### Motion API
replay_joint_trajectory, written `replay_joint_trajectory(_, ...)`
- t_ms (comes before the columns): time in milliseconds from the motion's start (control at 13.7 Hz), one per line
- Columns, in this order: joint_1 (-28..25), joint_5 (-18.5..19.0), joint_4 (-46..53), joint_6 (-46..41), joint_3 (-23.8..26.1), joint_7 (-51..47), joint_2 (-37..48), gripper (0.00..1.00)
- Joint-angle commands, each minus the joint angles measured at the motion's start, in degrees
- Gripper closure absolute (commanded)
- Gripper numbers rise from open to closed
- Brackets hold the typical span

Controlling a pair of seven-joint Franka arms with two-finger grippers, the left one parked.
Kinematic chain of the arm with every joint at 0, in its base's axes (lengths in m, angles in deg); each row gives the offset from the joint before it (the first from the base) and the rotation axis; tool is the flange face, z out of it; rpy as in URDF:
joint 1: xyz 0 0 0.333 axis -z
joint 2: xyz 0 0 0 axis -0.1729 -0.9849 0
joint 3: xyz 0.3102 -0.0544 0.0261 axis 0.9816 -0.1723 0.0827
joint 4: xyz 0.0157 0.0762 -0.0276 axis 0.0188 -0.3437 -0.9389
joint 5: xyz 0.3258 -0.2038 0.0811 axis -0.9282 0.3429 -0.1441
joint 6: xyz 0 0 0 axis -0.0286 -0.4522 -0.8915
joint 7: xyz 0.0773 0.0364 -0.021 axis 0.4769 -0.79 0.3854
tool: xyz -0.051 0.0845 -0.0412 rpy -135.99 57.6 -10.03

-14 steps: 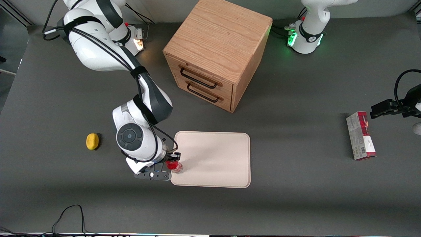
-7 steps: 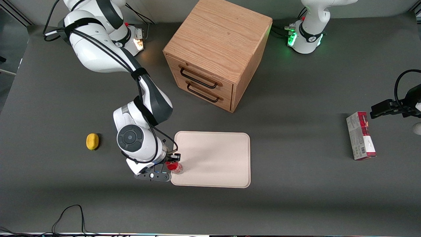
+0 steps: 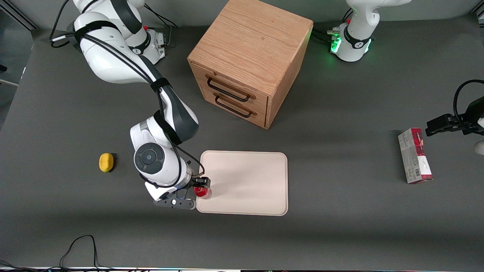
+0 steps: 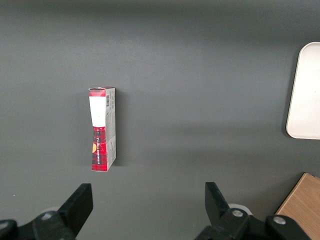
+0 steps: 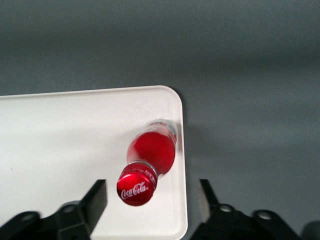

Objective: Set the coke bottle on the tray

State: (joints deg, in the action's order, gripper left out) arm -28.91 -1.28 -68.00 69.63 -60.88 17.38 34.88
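One small red coke bottle (image 5: 150,162) with a red cap and white script stands on the large cream-white rectangular tray (image 3: 245,181), close to the rounded corner nearest the working arm's end of the dark grey table (image 3: 340,234). In the wrist view its clear base sits on the tray surface just inside the low rim, and the bottle seems to lean a little, the cap offset from the base.

The black two-finger claw (image 5: 150,197) hangs directly over the bottle with its fingers (image 5: 95,200) spread wide, well apart from the cap on both sides, gripping nothing. That spacing suggests the bottle rests on its own and the placing is essentially done; the corner spot is likely just the first stretch of tray the arm reached.

Taking the tray's centre as the dial in the front view, the bottle lies at about eight o'clock, the light oak two-drawer cabinet (image 3: 249,64) at twelve, the red-and-grey carton (image 3: 414,155) far out at three toward the parked arm's end, and the yellow lemon-like lump (image 3: 106,162) at nine. Being so near the rim, the bottle could tip if a finger brushes it.
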Motion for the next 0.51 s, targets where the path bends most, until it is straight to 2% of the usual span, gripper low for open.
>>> replay_joint_trajectory(0,-0.38,1.61,1.87,0.06,0.22,-2.09,-1.04,0.00)
replay_joint_trajectory(438,0.23,1.79,1.52,-2.56,0.13,0.79,1.14,0.00)
